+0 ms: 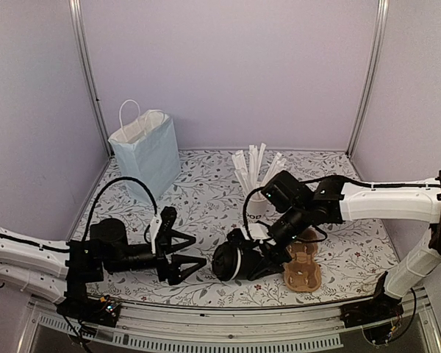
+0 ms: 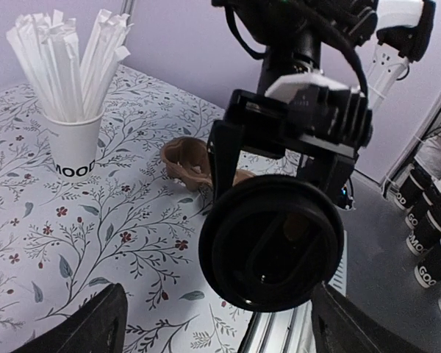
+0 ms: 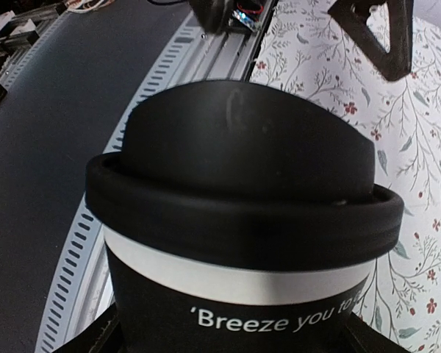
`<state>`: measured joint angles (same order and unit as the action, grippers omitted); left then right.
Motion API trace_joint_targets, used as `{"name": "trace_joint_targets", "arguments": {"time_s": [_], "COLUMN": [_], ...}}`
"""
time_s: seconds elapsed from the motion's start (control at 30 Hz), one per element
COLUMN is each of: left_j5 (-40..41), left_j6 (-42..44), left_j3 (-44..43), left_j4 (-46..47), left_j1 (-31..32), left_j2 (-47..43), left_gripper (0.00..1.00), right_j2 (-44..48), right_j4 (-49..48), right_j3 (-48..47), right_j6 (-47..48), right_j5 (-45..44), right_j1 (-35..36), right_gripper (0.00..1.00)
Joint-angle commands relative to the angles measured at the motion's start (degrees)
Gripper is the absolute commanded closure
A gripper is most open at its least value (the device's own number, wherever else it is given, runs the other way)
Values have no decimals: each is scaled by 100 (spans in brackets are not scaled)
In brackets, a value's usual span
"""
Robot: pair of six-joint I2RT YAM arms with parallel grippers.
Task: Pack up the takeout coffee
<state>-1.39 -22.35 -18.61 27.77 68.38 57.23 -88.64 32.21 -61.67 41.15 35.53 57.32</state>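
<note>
The takeout coffee (image 1: 231, 261) is a black paper cup with a black lid and a white band under it. It lies on its side in the air, low over the table's front. My right gripper (image 1: 268, 254) is shut on its body, fingers (image 3: 103, 334) at both sides. The lid faces my left gripper (image 1: 197, 251), which is open and empty just left of the cup. In the left wrist view the lid (image 2: 272, 243) sits ahead, between the spread fingers (image 2: 95, 323). In the right wrist view the cup (image 3: 235, 220) fills the frame.
A brown cardboard cup carrier (image 1: 303, 265) lies on the table under the right wrist. A white cup of wrapped sticks (image 1: 257, 198) stands behind it. A pale blue paper bag (image 1: 145, 151) stands open at the back left. Stacked black cups (image 2: 426, 220) sit off the table.
</note>
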Motion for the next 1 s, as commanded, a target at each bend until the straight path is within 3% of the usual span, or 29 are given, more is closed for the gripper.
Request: {"name": "trace_joint_targets", "arguments": {"time_s": [0.0, 0.4, 0.8, 0.93, 0.97], "left_j5": [-401, -59, -21, 104, 119], "left_j6": [582, 973, 1032, 1045, 1033], "left_j3": [-306, -1181, -1314, -1323, -1370], "left_j4": [84, -537, -595, -767, -931], "left_j1": [227, 712, 722, 716, 700], "left_j2": [64, 939, 1024, 877, 809], "left_gripper": [11, 8, 26, 28, 28], "right_j2": [66, 66, 87, 84, 104], "right_j4": [166, 280, 189, 181, 186], "right_j3": [-305, -462, -388, -373, -345], "right_j6": [-25, -50, -106, -154, -159], "right_j5": [833, 1059, 1046, 931, 914], "right_j1": [-63, -71, -72, -128, -195], "right_gripper": [26, 26, 25, 14, 4]}}
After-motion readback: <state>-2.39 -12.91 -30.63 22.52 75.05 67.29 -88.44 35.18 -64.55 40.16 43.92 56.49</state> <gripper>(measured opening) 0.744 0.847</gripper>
